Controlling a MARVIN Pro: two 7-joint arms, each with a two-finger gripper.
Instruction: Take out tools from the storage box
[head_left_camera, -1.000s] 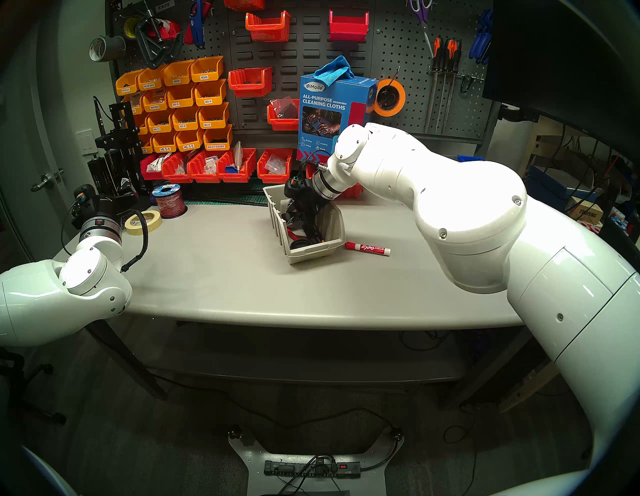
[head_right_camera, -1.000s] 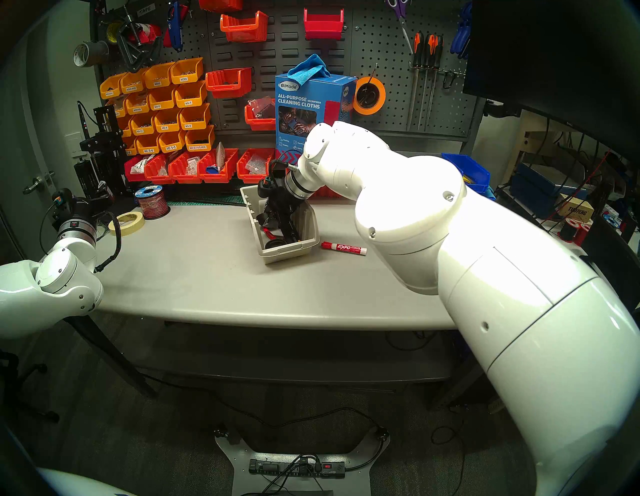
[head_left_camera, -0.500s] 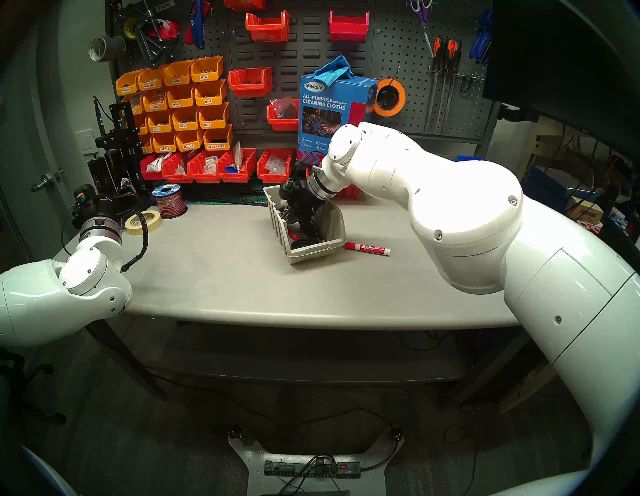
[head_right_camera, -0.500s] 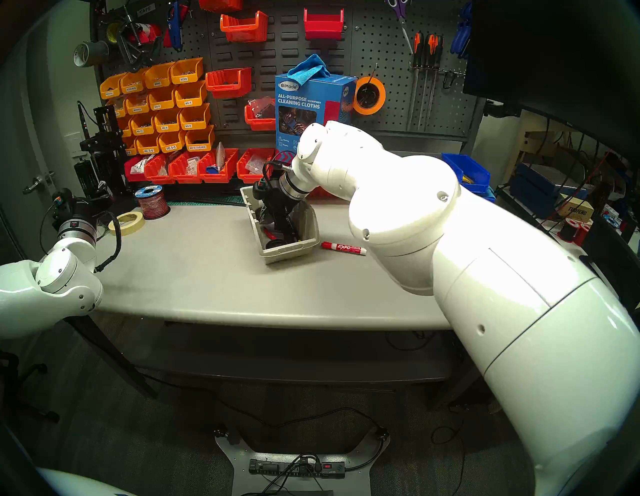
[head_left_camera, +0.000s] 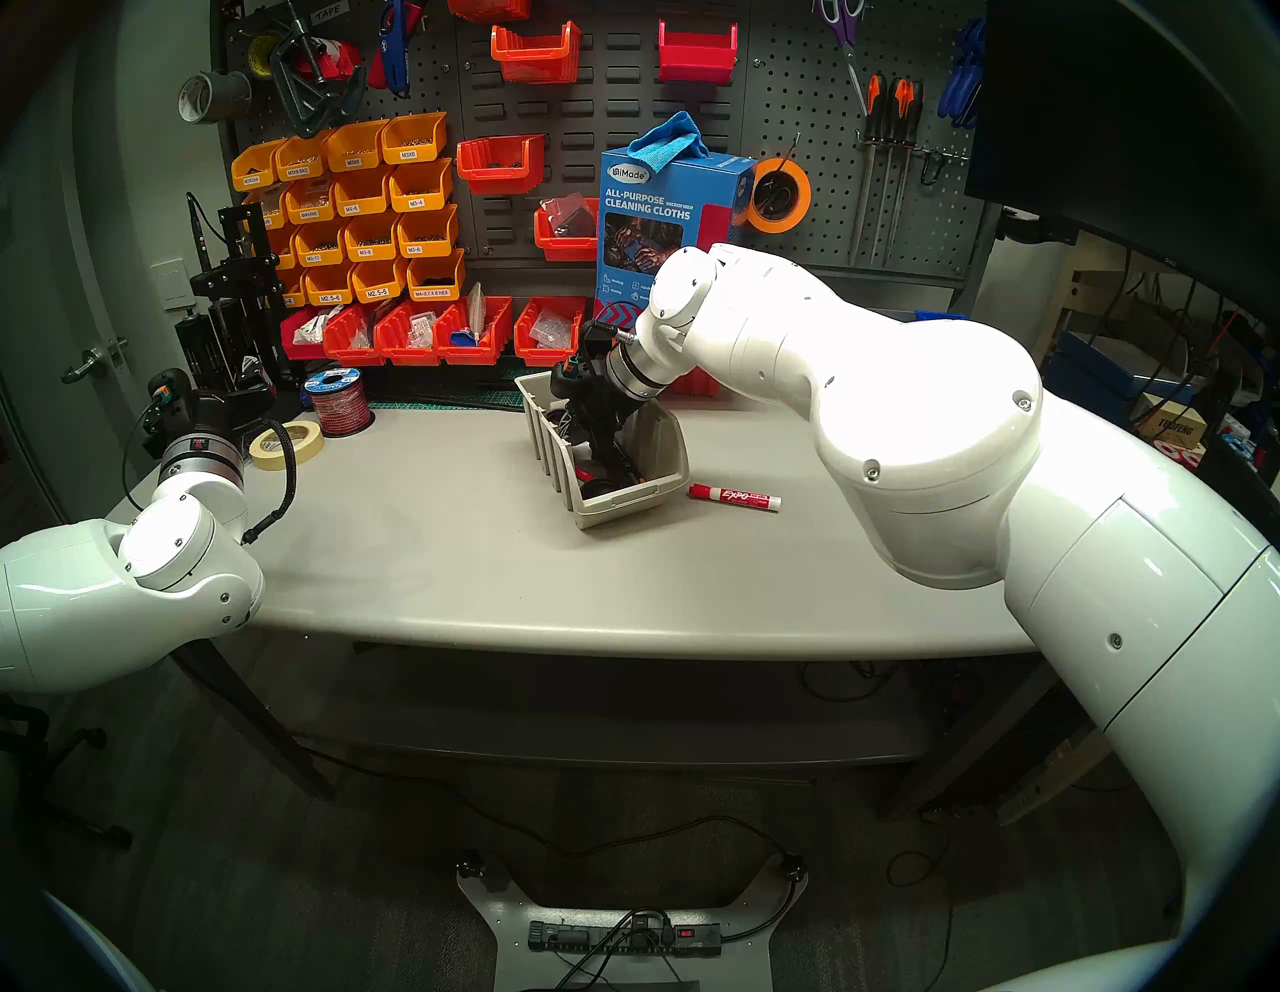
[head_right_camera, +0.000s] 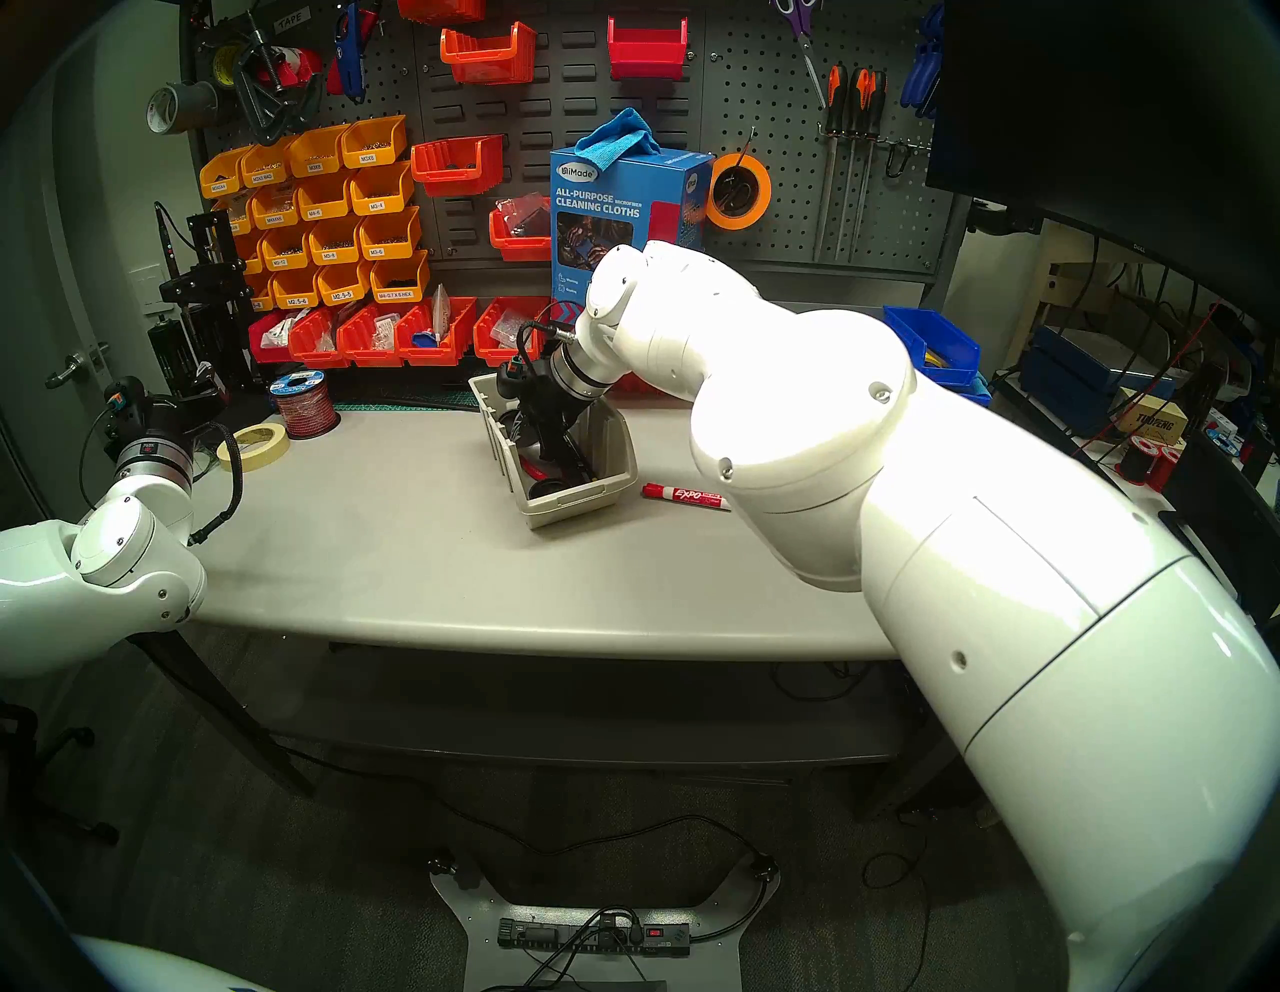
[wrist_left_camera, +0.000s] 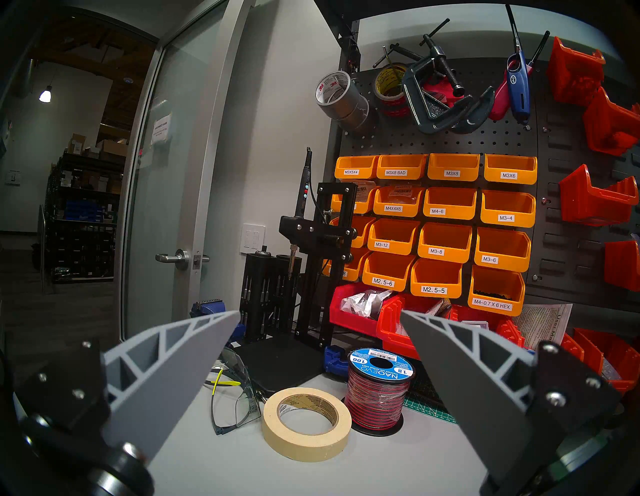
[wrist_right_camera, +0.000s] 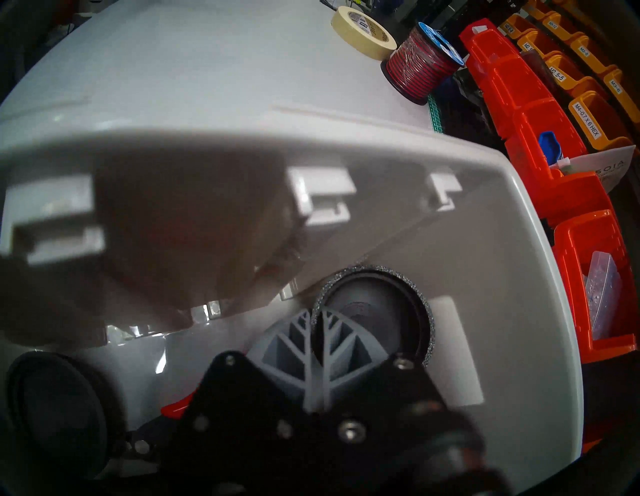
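Note:
The beige storage box (head_left_camera: 623, 509) (head_right_camera: 568, 511) stands mid-table, angled. My right gripper (wrist_right_camera: 317, 315) (head_left_camera: 569, 431) reaches into its far end. Its grey fingers (wrist_right_camera: 294, 343) are shut on the rim of a black round cup (wrist_right_camera: 377, 311). Another black cup (head_left_camera: 599, 488) (wrist_right_camera: 52, 398) lies at the box's near end. Beside it lie a red-handled tool (head_left_camera: 585, 471) (wrist_right_camera: 176, 408) and a long black tool with yellow marks (head_left_camera: 627, 467). A red-capped Expo marker (head_left_camera: 734, 497) (head_right_camera: 686, 495) lies on the table right of the box. My left gripper (wrist_left_camera: 320, 313) hangs open and empty at the table's far left.
A masking tape roll (wrist_left_camera: 306, 422) (head_left_camera: 287, 447), a red wire spool (wrist_left_camera: 379, 391) (head_left_camera: 339, 402) and safety glasses (wrist_left_camera: 235, 391) lie at the back left. Red bins (head_left_camera: 429, 332) and a blue cleaning-cloth box (head_left_camera: 665, 228) line the back edge behind the storage box.
My right gripper has closed and shifted left inside the box. The box's far end has swung left with it. The left arm has not moved.

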